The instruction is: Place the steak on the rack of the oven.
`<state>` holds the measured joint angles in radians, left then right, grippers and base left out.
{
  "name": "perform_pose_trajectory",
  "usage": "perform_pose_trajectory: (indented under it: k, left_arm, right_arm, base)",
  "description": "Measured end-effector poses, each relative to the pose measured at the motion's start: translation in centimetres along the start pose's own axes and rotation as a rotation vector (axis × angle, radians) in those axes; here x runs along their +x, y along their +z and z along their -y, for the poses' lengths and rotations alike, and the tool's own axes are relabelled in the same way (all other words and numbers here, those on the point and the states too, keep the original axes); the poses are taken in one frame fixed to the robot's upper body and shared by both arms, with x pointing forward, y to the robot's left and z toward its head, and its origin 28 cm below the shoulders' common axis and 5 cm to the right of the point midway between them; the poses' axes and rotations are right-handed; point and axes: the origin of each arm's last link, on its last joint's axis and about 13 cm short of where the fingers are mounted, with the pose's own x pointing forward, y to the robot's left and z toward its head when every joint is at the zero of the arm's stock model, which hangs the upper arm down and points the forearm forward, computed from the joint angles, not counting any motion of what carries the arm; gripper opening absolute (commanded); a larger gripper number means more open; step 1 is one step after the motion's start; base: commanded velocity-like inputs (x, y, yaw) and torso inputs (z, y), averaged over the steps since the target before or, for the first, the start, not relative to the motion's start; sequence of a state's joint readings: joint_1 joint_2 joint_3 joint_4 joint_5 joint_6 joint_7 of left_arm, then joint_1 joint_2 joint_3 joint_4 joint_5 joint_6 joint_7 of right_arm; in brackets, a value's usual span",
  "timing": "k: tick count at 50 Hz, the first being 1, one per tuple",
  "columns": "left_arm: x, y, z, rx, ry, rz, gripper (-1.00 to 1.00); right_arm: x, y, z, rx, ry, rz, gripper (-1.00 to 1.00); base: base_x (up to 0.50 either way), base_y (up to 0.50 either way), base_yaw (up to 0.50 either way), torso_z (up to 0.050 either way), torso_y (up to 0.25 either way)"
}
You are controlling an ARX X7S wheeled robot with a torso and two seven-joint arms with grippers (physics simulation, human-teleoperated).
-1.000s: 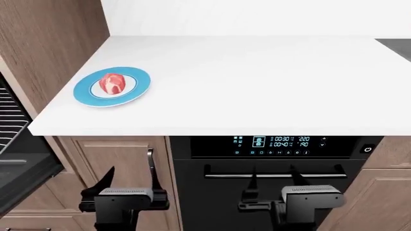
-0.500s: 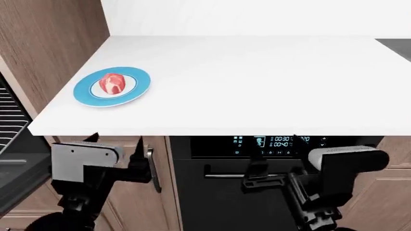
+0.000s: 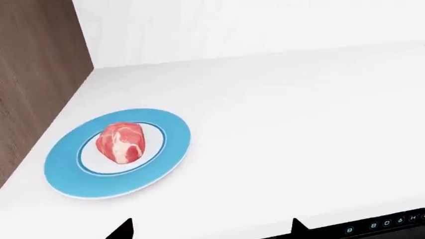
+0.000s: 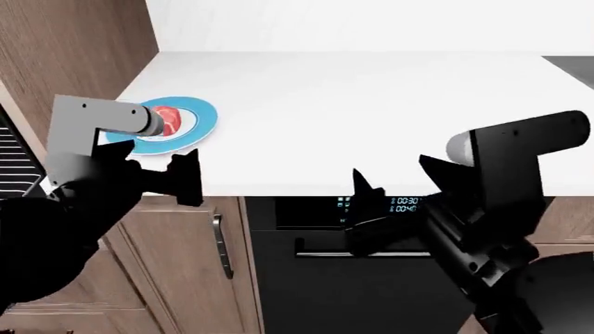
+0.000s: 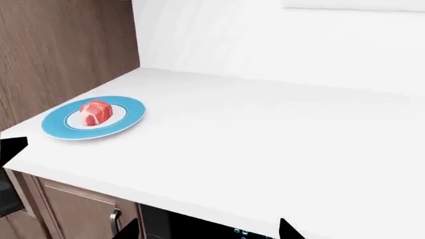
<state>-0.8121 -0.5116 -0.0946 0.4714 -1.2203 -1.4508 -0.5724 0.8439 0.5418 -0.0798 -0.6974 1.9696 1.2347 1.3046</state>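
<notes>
head view has the steak (image 4: 167, 120) sitting on the blue-rimmed plate (image 4: 199, 118) near the counter's left end. your left gripper (image 4: 153, 177), fingers spread and empty, sits just in front of it. right gripper (image 4: 390, 182), also spread, is well off, so go left.

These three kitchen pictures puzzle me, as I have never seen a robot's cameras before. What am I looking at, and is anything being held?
It is a simulated two-armed robot facing a white counter. The head view looks down over both arms: the left claw and the right claw, both open and empty, near the counter's front edge. The other two pictures come from cameras near each claw; the dark points at their bottom edges are fingertips. On the counter sits a blue-rimmed plate with a steak on it. Below is a black oven with a lit display, and at the far left edge a wire rack.
</notes>
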Motion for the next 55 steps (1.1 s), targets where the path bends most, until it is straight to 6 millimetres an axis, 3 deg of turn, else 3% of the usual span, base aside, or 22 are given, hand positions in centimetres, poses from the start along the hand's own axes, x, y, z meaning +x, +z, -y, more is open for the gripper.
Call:
perform_pose_trajectory:
  k: [9, 26, 47, 55]
  left_arm:
    - [0.6, 1.6, -0.7, 0.048, 0.03, -0.018, 1.0]
    - [1.6, 2.1, -1.3, 0.061, 0.059, -0.069, 1.0]
    - [2.1, 2.2, -1.7, 0.037, 0.106, -0.076, 1.0]
    - [1.9, 2.5, -1.7, 0.027, 0.118, -0.063, 1.0]
  right_arm:
    - [-0.6, 2.1, 1.0, -0.052, -0.026, -0.063, 1.0]
    - [-1.1, 5.0, 2.0, -0.064, -0.06, -0.092, 1.0]
    - [-1.2, 6.1, 2.3, -0.067, -0.054, -0.093, 1.0]
    - [-1.2, 6.1, 2.2, -0.078, -0.052, -0.096, 1.0]
  base:
    - [0.0, 0.0, 0.0, 0.0, 0.0]
    - [0.0, 0.0, 0.0, 0.0, 0.0]
    - [0.45, 0.0, 0.0, 0.0, 0.001]
    - [0.0, 0.0, 0.0, 0.0, 0.003]
